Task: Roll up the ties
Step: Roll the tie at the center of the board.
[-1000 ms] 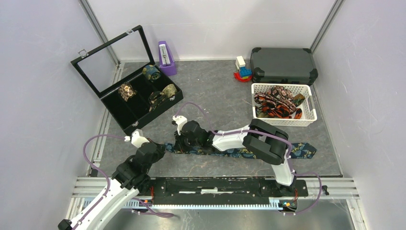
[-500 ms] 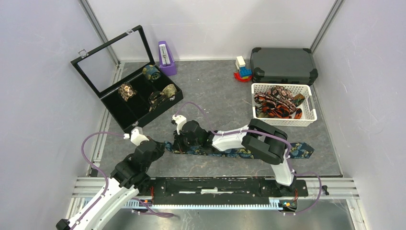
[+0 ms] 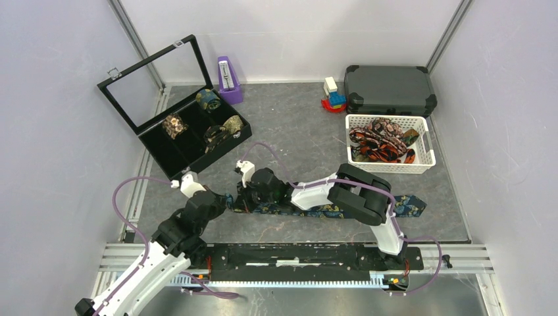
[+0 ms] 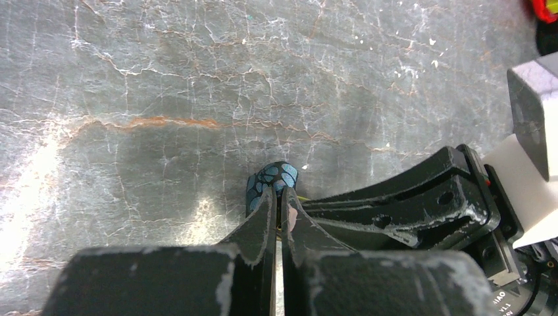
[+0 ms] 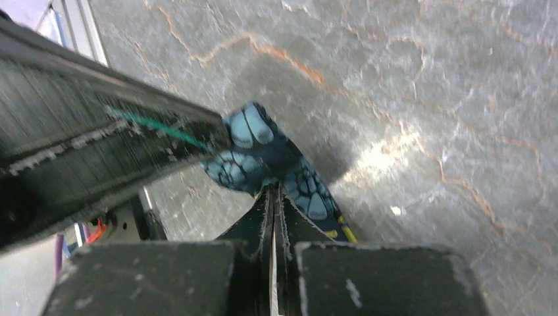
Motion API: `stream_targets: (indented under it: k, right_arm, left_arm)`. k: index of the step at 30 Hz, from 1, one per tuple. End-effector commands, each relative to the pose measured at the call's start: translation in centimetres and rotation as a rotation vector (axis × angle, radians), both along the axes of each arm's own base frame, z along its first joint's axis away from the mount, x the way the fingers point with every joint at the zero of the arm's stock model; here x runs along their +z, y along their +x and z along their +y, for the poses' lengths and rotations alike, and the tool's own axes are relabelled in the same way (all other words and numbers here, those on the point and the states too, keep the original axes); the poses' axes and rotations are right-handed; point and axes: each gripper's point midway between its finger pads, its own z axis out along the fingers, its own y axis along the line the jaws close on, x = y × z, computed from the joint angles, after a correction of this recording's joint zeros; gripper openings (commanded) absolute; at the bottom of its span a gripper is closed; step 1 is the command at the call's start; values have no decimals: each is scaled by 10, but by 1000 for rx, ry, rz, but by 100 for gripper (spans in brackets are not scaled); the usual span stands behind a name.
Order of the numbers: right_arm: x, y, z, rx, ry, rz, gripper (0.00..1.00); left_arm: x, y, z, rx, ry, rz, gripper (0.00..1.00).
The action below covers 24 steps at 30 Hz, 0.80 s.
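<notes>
Only a sliver of cloth is held, and that is the weak spot

Both arms meet at the narrow end of the navy tie (image 3: 411, 206). It lies flat along the near part of the bench (image 3: 296, 131), with its wide end well off to the right. The left gripper (image 4: 278, 201) has its fingers (image 4: 261, 220) pressed together on the paisley tip. The right gripper (image 5: 273, 194) pinches the same tip from the other side, and the two are touching or very nearly so.

The risk, as I judge it, is that very little fabric sits in either pinch. A twist to start the coil could pull the tip free of one gripper, and smooth cloth like this would likely spring flat again. Crowded this closely, the grippers could also knock each other or scrape the bench. The long free length may drag crooked and give a lopsided coil.

The bench is a grey stone-look sheet, veined and slightly glossy, so it probably offers the tie little grip. At the back left an open display case (image 3: 209, 158) holds rolled ties (image 3: 175, 125). At the right a white basket (image 3: 388, 169) holds loose ties (image 3: 378, 141), with a dark hard case (image 3: 390, 89) behind it. Plain pale walls (image 3: 296, 33) and aluminium frame rails (image 3: 135, 39) close the space in
</notes>
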Motion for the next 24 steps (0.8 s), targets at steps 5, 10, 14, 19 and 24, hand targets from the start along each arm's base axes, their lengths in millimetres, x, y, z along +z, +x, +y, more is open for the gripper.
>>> stream_targets:
  k: [5, 10, 14, 19, 24]
  right_arm:
    - [25, -2, -11, 19, 43, -43, 0]
    - [25, -2, -15, 15, 48, -43, 0]
    - [24, 0, -6, 25, 53, -34, 0]
    - [17, 0, 9, 40, 67, -7, 0]
    - [17, -3, 22, 59, 90, 6, 0]
  left_arm:
    - [13, 6, -5, -58, 55, -13, 2]
    - [10, 6, -9, -90, 69, 4, 2]
    - [19, 8, -12, -111, 71, -18, 2]
    - [26, 9, -12, -111, 67, -37, 2]
    - [22, 8, -13, -112, 63, -27, 2]
